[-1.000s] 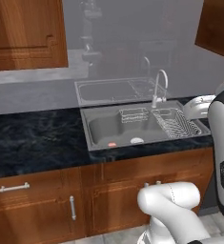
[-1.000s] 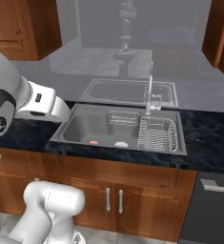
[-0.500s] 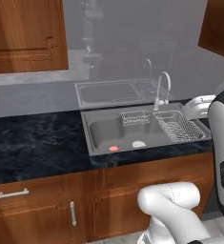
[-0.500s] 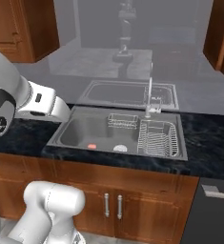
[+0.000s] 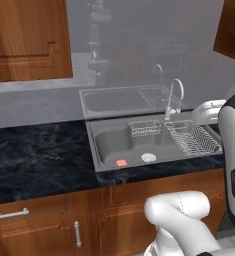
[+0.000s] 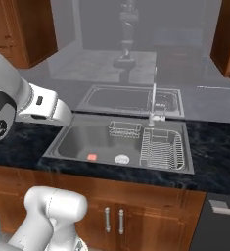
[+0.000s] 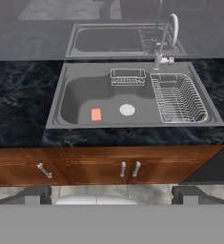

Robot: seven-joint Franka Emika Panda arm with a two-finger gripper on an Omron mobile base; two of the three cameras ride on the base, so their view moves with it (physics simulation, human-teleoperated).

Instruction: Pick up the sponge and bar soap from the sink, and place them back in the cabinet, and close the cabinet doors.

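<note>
Tool [image 7: 111, 195], jaws spread wide and empty, held well above the sink [image 7: 70, 83], where the bar soap [image 7: 96, 114], probably light, rigid and slippery, lies flat near the basin's front edge, best pinched across its short sides.

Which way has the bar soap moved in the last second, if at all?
No. The bar soap lies just left of the drain in the sink, as before; the whole left base view shifted, so the camera moved, not the soap.
</note>
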